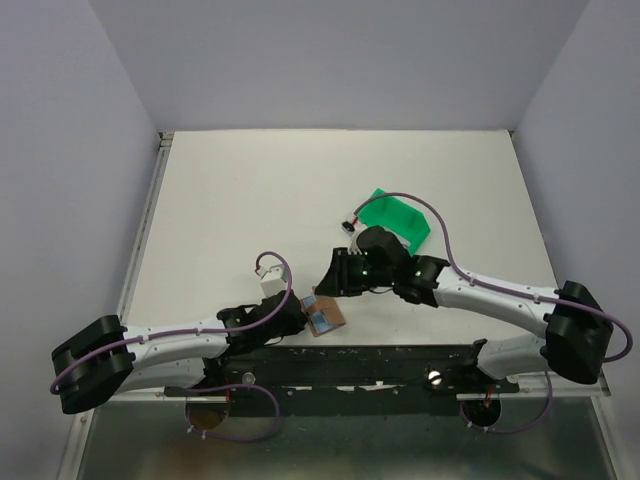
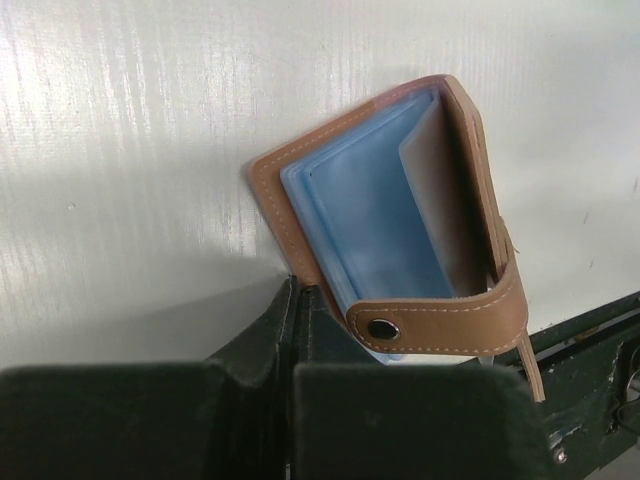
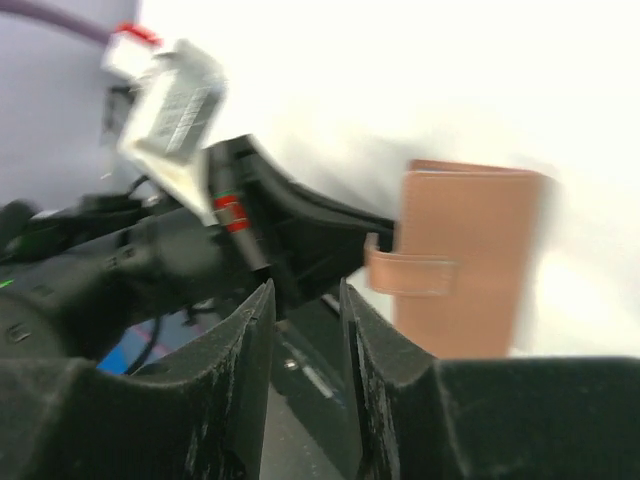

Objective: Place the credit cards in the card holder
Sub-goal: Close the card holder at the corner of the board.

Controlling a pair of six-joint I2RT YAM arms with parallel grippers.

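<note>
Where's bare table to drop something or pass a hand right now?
Free: far half of the table, beyond the green bin; also the left side, beyond the left arm. Crowded: near centre, where left claw and right claw sit by the card holder.

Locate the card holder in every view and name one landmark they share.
Top external: the card holder sits low centre, at the tip of the left gripper.
Left wrist: right of centre, folded open with blue sleeves showing.
Right wrist: right of centre, blurred, with its tan cover and strap facing the camera.
Shared landmark: the left gripper, shut on the holder's edge, meets it in all three views.
</note>
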